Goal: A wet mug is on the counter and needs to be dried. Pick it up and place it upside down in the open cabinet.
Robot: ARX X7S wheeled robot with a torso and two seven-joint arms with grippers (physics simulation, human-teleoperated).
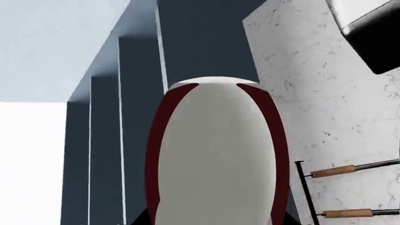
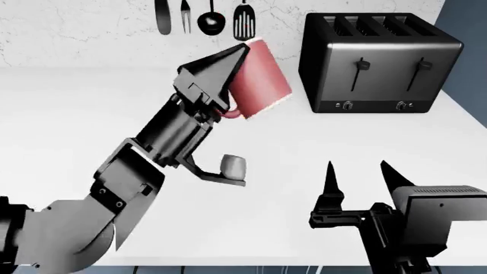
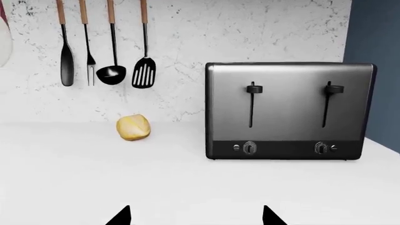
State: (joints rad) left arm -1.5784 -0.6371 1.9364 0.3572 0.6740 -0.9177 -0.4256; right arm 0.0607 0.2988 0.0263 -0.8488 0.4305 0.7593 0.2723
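Note:
My left gripper point(image 2: 232, 71) is shut on the red mug point(image 2: 259, 77) and holds it well above the white counter point(image 2: 76, 125), in front of the hanging utensils. The mug is tilted, its white rim down and towards the toaster. In the left wrist view the mug's white inside point(image 1: 216, 154) fills the middle between red walls, and the jaws are hidden behind it. My right gripper point(image 2: 356, 171) is open and empty, low over the counter's front right; its fingertips show in the right wrist view point(image 3: 196, 216).
A black and steel toaster point(image 2: 377, 63) stands at the back right of the counter. Utensils point(image 2: 202, 17) hang on the marble wall. A yellow lemon-like lump point(image 3: 133, 127) lies by the wall. Dark blue cabinet panels point(image 1: 125, 117) show in the left wrist view.

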